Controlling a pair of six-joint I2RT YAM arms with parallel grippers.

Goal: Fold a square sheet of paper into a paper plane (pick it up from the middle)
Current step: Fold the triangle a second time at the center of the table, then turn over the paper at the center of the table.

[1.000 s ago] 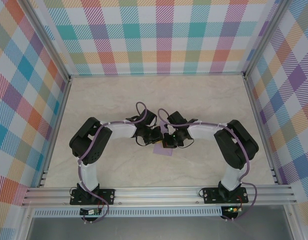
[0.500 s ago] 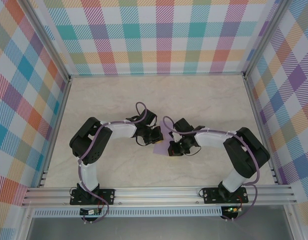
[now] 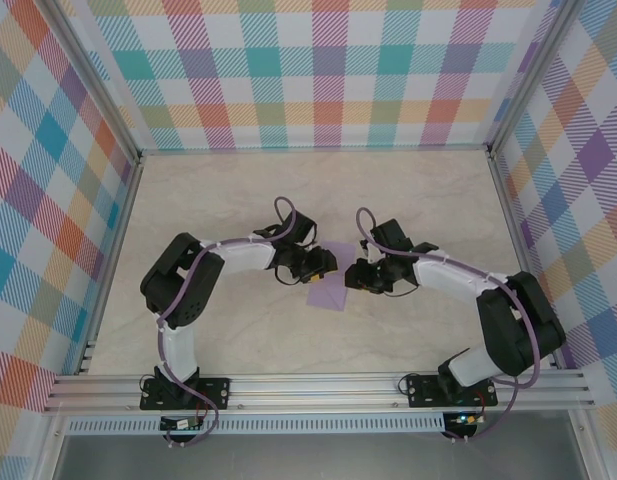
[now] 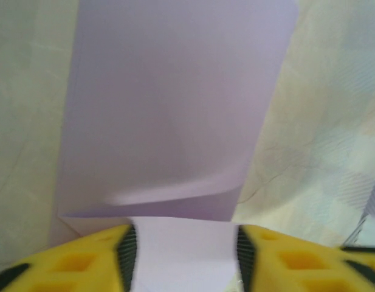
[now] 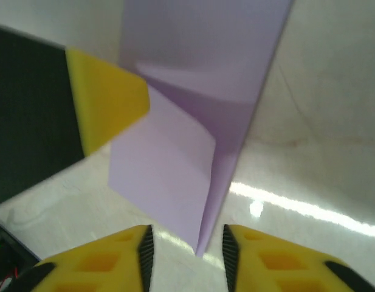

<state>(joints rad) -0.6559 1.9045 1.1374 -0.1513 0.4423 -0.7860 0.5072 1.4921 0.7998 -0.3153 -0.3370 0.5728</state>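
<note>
Lavender paper sheet (image 3: 327, 289) lies on the pale marbled tabletop (image 3: 218, 200) near the middle of the top external frame, just between the 2 arms' tips, partly folded and not yet a dart. We see the left claw (image 3: 322, 266) at the sheet's upper left edge and the right claw (image 3: 355, 278) at its right edge, both low over the table.

From the left wrist, the sheet fills the upper middle of the frame, with a soft curled fold running across it low down. A paler flap reaches into the gap of the left claw (image 4: 184, 255), whose 2 yellow fingers (image 4: 84, 258) stand well apart at the bottom edge; its jaws are parted and clamp nothing.

From the right wrist, the sheet runs from the top centre down to a folded corner that ends between the parted fingers (image 5: 278, 258) of the right claw (image 5: 184, 248), and these jaws also stand wide without pinching the paper. At the left of that frame, 1 yellow finger of the other claw sits beside the flap
</note>
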